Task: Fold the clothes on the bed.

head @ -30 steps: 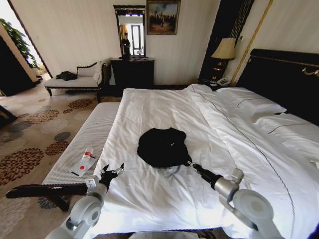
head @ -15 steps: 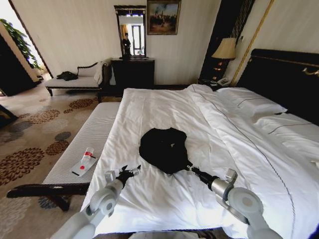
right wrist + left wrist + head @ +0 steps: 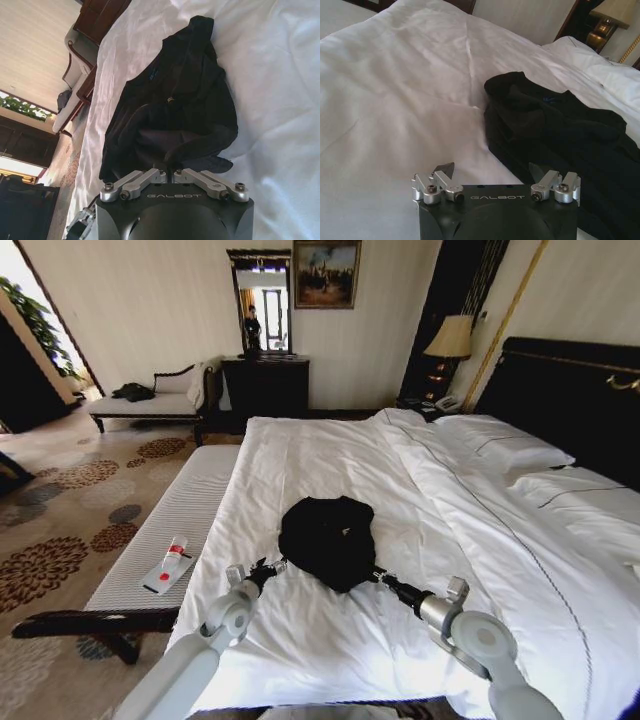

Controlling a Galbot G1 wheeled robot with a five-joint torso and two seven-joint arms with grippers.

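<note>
We see the black T-shirt (image 3: 327,538) bunched on the white bed (image 3: 330,455), near its foot. From the head view our right gripper (image 3: 376,577) meets the shirt's near edge; its wrist camera shows the fingers pinched together on the cloth (image 3: 170,112). Our left gripper (image 3: 491,172) hovers spread wide, holding nothing, beside the shirt's left edge.

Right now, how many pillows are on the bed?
2, both white, at the head of the bed by the dark headboard: the farther pillow nearer the lamp, and the nearer pillow beside it. More may be hidden.
</note>
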